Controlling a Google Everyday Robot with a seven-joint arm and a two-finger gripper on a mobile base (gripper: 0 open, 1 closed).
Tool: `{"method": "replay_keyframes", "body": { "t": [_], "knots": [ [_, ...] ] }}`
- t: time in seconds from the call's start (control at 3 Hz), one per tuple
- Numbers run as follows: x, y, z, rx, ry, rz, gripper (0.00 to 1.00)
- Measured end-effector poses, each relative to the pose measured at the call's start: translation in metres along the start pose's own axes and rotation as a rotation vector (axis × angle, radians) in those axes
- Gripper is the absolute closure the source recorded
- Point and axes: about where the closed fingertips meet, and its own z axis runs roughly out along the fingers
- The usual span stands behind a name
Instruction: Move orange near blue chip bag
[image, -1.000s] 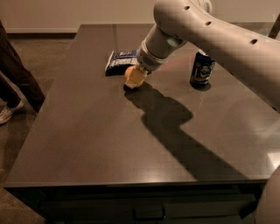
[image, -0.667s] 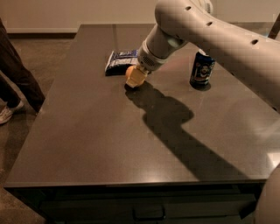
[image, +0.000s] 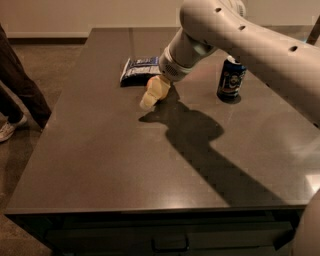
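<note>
Camera view, dark grey table (image: 100, 165), bare floor (image: 45, 65), gripper (image: 151, 96) beside blue chip bag (image: 137, 70), jaws unclear

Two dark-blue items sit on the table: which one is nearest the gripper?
The flat blue chip bag: the gripper hangs low right beside it, while the upright blue can stands clearly farther off.

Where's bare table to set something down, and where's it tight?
Free: the whole front half of the table, from the claw down to the near edge, and the left strip beside the blue chip bag. Crowded: the back, where the claw sits just in front of the bag, the arm overhangs, and the can stands at picture right.
</note>
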Motion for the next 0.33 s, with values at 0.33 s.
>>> {"method": "replay_keyframes", "body": {
  "t": [0.33],
  "knots": [
    [0.0000,0.0000,0.0001,0.000,0.000,0.000,0.00]
  ]
}}
